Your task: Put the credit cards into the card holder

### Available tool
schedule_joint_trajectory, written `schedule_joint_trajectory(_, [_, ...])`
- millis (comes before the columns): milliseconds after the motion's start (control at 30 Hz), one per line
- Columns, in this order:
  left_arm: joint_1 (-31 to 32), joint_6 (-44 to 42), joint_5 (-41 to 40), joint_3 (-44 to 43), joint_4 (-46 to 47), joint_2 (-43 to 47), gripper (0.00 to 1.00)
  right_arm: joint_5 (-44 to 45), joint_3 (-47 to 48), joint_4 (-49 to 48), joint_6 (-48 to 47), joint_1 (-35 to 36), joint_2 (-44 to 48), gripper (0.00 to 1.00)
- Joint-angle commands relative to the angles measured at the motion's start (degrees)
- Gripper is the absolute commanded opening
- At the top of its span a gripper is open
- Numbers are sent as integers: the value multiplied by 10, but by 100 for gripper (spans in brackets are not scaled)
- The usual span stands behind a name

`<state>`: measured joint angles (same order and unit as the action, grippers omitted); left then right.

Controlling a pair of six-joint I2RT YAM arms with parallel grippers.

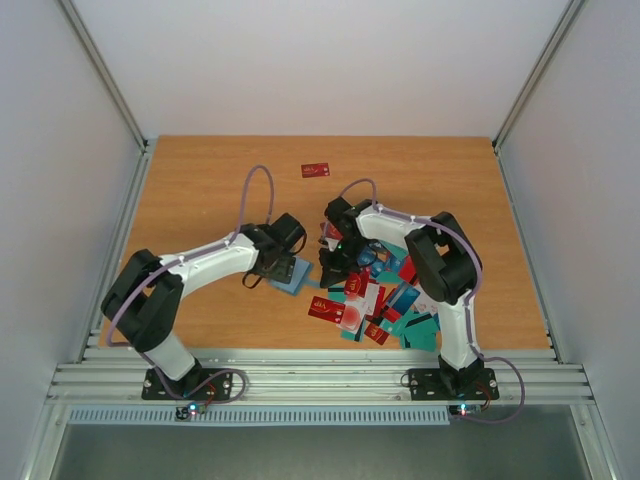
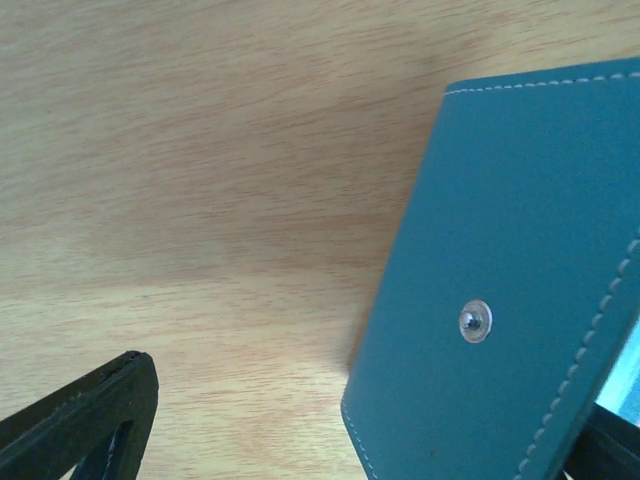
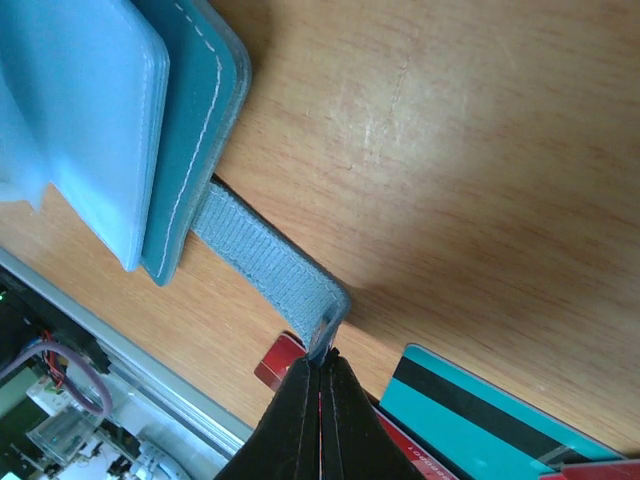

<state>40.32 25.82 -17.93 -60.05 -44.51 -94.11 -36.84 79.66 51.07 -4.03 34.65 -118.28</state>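
Note:
The card holder [image 1: 291,277] is a teal wallet lying on the wooden table left of centre. My left gripper [image 1: 279,264] is open over it. In the left wrist view the holder [image 2: 520,250] with its metal snap stud [image 2: 474,321] lies partly between the wide-apart fingers [image 2: 95,420]. My right gripper [image 1: 332,262] is shut on the end of the holder's grey-blue strap [image 3: 265,265]. Its fingertips [image 3: 322,362] pinch the strap's tip, and the holder [image 3: 110,120] lies open to its left. The credit cards [image 1: 380,300] lie in a loose pile of red, teal and white below the right gripper. A teal card with a dark stripe [image 3: 480,410] and a red card [image 3: 272,362] show beside the fingers.
One red card [image 1: 315,170] lies alone at the far middle of the table. The metal rail [image 1: 320,375] runs along the near edge and shows in the right wrist view [image 3: 120,340]. White walls enclose the sides and back.

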Motion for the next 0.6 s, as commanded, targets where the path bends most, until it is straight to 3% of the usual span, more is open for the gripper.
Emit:
schedule_joint_trajectory(0, [-29, -6, 61, 19, 43, 41, 91, 7, 19, 23, -13, -1, -17, 1])
schedule_joint_trajectory(200, [-76, -5, 170, 38, 68, 95, 96, 6, 26, 30, -20, -2, -26, 1])
schedule_joint_trajectory(567, [-94, -22, 181, 19, 53, 61, 95, 16, 57, 53, -41, -2, -43, 1])
